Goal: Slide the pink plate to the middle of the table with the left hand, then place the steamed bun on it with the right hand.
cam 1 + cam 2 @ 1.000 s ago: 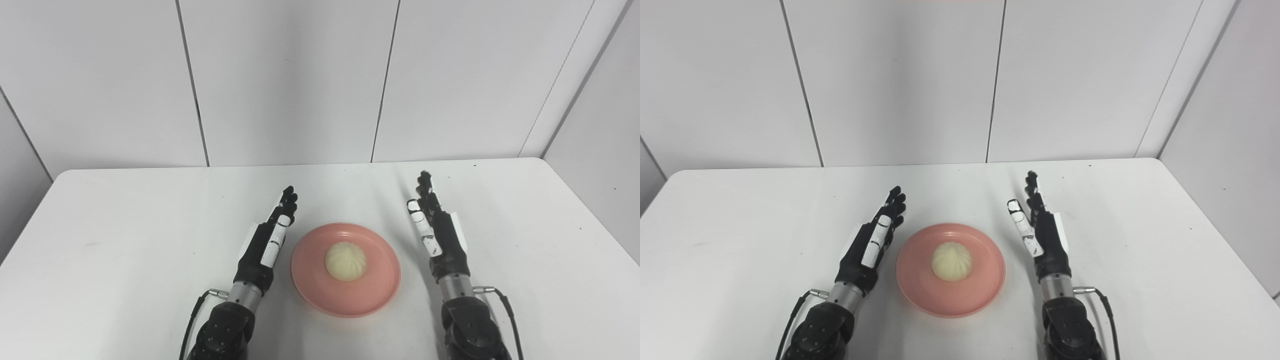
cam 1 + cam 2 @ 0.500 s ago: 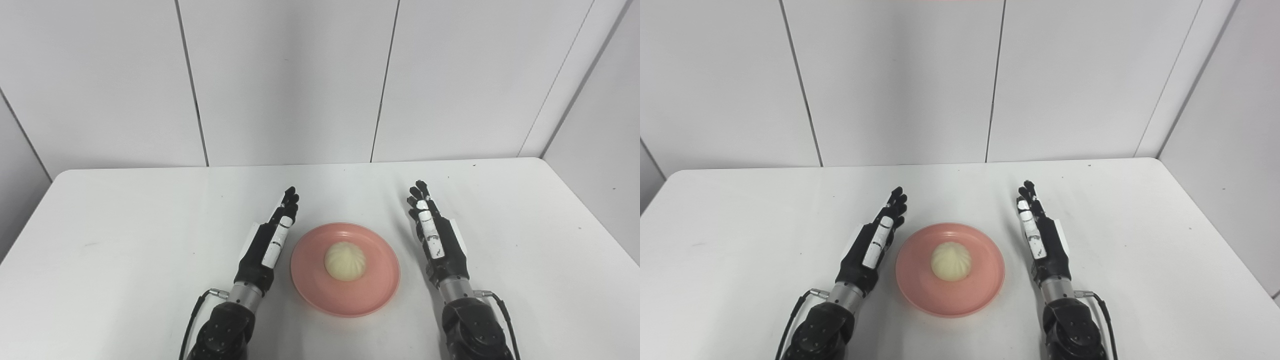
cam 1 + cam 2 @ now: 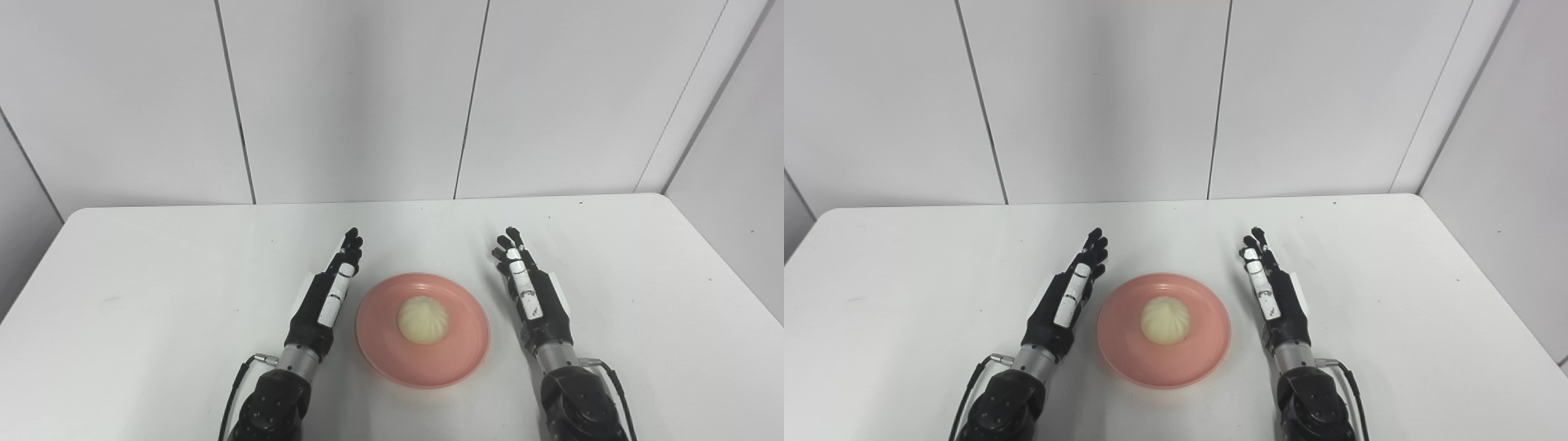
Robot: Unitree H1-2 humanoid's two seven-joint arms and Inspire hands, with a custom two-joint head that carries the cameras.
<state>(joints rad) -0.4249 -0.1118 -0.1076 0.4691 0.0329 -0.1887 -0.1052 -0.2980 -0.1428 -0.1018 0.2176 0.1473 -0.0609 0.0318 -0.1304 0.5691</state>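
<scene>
Pink plate (image 3: pixel 422 361), set mid-table with steamed bun (image 3: pixel 422 319) centred on it; left hand (image 3: pixel 324 300) and right hand (image 3: pixel 534 299) held flat, empty, flanking it, task judged complete.

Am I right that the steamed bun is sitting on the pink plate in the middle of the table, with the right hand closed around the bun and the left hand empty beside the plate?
Not quite. The right hand holds nothing: it lies open to the right of the pink plate, fingers extended, apart from the steamed bun, as the left eye view shows. The rest stands: the bun sits on the plate mid-table, and the left hand is empty beside it.
</scene>
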